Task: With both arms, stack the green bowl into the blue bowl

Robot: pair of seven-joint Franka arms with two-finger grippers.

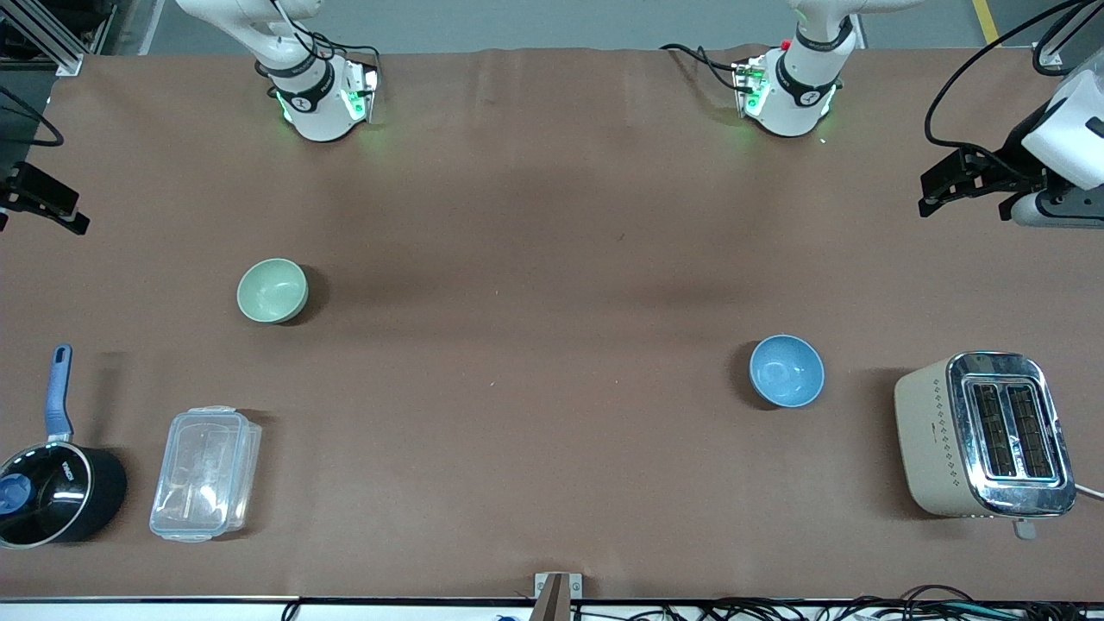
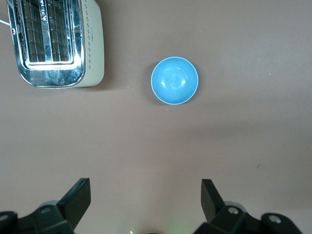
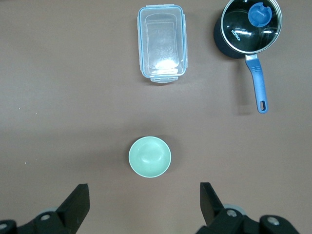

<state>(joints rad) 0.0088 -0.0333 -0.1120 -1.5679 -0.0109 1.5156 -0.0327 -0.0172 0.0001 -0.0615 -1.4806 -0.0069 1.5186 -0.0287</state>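
You are looking at both arms waiting high above the table: the left gripper point(image 2: 145, 202) is hanging with jaws spread wide and holding nothing over bare cloth near the blue bowl point(image 1: 786, 371), which is sitting upright beside the toaster point(image 1: 985, 434); the right gripper point(image 3: 144, 204) is hovering, jaws equally released, near the green bowl point(image 1: 272, 291), which is resting farther from the front camera than the clear box point(image 1: 205, 474) and saucepan point(image 1: 53, 492)
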